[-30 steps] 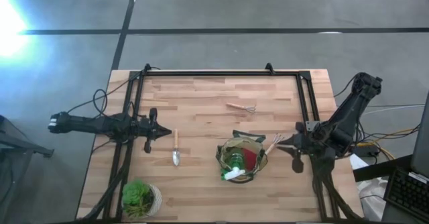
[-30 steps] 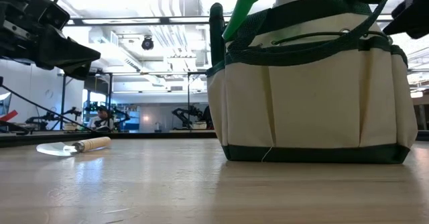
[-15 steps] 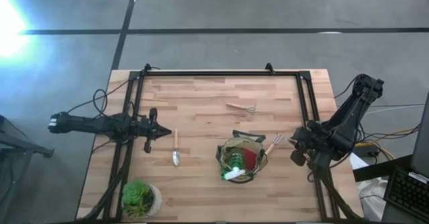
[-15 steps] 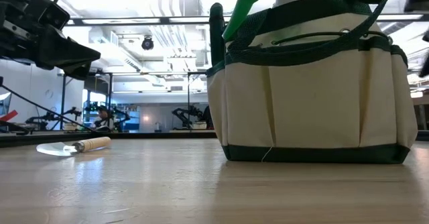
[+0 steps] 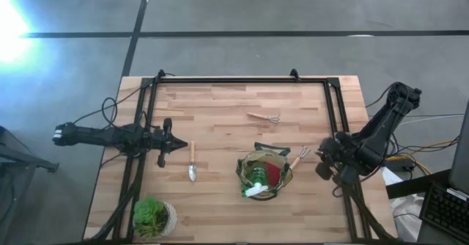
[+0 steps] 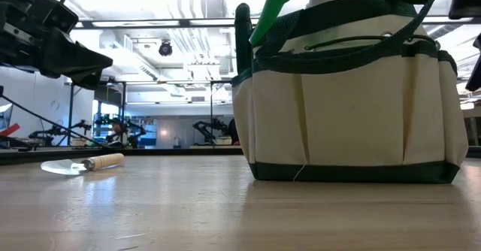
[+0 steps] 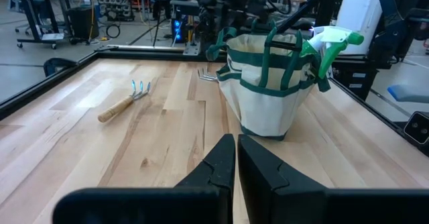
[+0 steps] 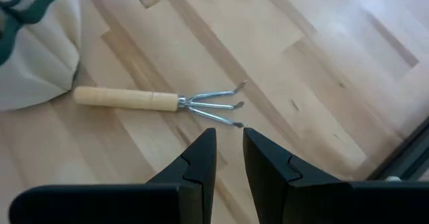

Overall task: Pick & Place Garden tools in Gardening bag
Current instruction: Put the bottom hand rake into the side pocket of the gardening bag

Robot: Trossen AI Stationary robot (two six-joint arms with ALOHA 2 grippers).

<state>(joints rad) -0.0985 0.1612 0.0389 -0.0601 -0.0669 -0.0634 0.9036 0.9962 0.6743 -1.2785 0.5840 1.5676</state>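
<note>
Your right gripper hangs above the rake lying on the table just beside the bag, its jaws narrow with only a thin gap and nothing between them. As they stand they cannot straddle the handle, so if you come down like this the fingertips will likely land on the tines or the wood and skid the rake away, or push it under the bag's wall. The handle's end sits against the fabric, so a grasp near that end risks snagging the bag and dragging it

The bag already carries the spray bottle and a red item; dropping the rake in from too low could catch a strap or tip the bottle out

Your left gripper waits at the table's left side, jaws almost together and empty. The trowel lies just beside it and a second rake sits well apart toward the far edge
</note>
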